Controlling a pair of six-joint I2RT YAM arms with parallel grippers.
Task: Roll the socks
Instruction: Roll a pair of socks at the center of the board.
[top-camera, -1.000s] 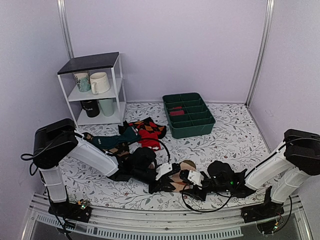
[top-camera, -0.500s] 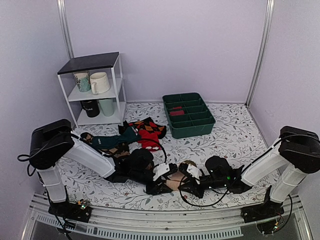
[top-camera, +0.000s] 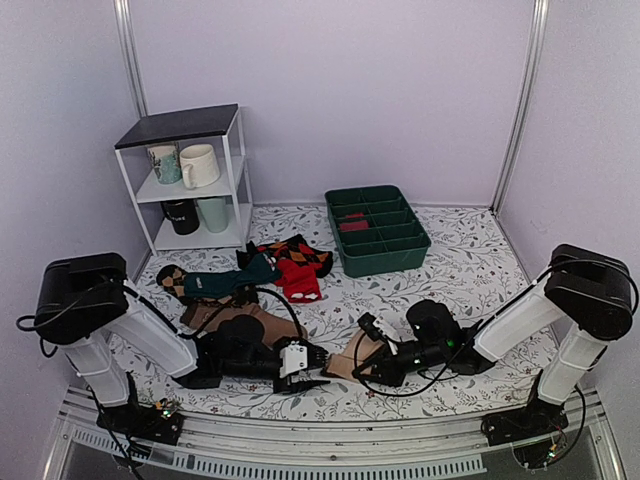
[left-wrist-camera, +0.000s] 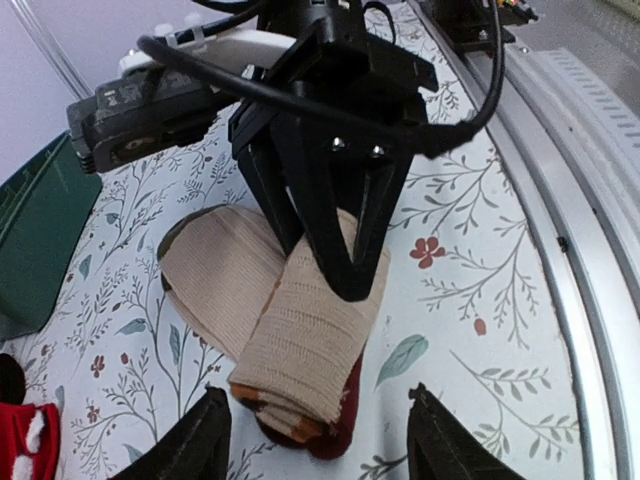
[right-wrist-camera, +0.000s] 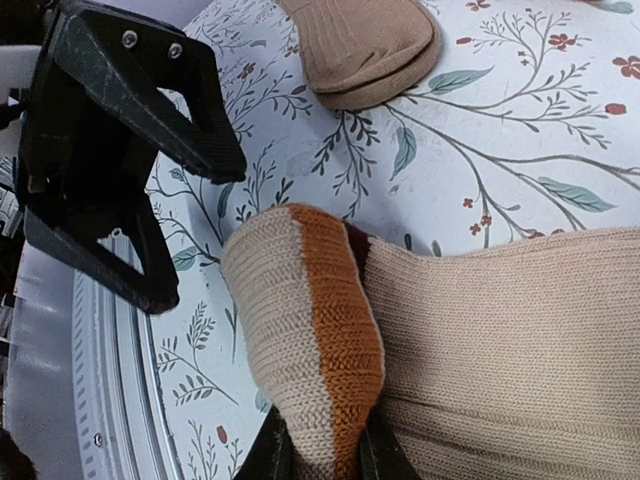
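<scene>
The long beige knit socks with maroon and orange bands (top-camera: 350, 352) lie part-rolled near-centre on the floral-print worktop (top-camera: 470, 290), the right claw (right-wrist-camera: 322, 452) pinching the roll's end, evidently to keep it tight, the left claw (top-camera: 312, 367) spread just left, clear.
</scene>
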